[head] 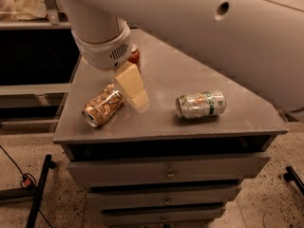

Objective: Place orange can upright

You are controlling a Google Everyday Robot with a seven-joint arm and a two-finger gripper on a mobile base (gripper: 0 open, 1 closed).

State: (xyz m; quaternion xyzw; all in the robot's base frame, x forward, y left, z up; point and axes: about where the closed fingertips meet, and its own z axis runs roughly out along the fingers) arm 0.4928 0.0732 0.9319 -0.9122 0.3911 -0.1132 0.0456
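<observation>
The orange can lies on its side near the front left of the grey cabinet top, its silver top facing the front left corner. My gripper hangs from the white wrist just right of the can and close over its rear end. Only a cream finger shows, pointing down toward the tabletop. It does not hold the can.
A green-and-white silver can lies on its side at the right. A red Coca-Cola can stands behind my wrist, mostly hidden. My white arm covers the back right of the cabinet. Drawers are below the front edge.
</observation>
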